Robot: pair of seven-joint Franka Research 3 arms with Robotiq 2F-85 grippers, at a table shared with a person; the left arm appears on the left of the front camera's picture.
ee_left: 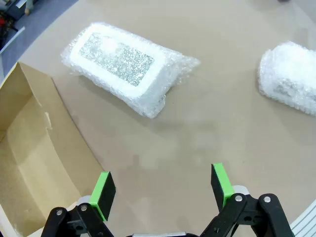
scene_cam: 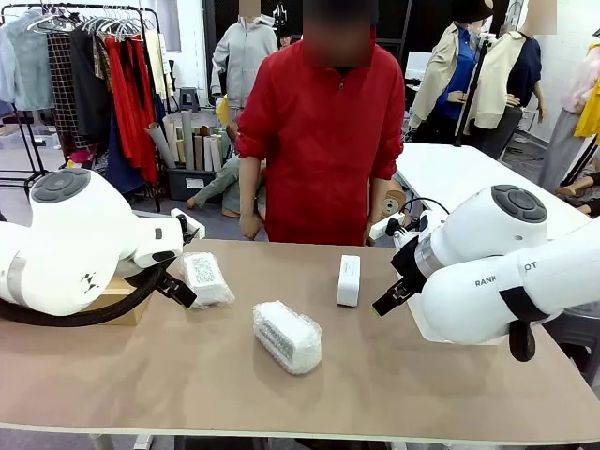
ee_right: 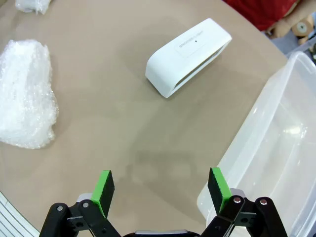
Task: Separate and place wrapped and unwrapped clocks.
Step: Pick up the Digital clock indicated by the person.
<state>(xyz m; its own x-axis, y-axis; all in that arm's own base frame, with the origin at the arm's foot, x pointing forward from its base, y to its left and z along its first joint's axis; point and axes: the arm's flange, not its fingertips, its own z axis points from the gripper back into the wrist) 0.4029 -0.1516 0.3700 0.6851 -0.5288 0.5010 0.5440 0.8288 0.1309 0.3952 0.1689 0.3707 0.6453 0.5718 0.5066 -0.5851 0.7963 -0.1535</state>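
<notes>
Risk, wrapped clock by the box [ee_left: 121, 66]: it lies just beside the cardboard box [ee_left: 29, 148]. A finger coming down on that side could catch the box wall or shove the box.
Risk, bubble wrap: the film is loose and lumpy. The pads may pinch film only, and the block inside could slip out on the lift.
Risk, middle wrapped clock [scene_cam: 287, 336]: it sits between the two arms. If both reach for it, they could clash.
Risk, bare clock [ee_right: 190, 54]: smooth plastic, standing on a narrow side near the person [scene_cam: 323, 141]. An off-centre touch would likely tip it or let it slide between the pads.
Risk, tub [ee_right: 276, 143]: its corner is just beside one finger of the right gripper. A sideways move could knock it.
State, left gripper [ee_left: 163, 182]: jaws spread wide and empty. It hangs over bare table [scene_cam: 422, 394] touching nothing, with the wrapped clock ahead and the box to one side.
State, right gripper [ee_right: 160, 183]: jaws spread wide and empty, over the table by the tub corner. The bare clock is ahead, well apart.
Clocks: all three lie on the table, none in the box or the tub. Sorting looks not yet begun.
</notes>
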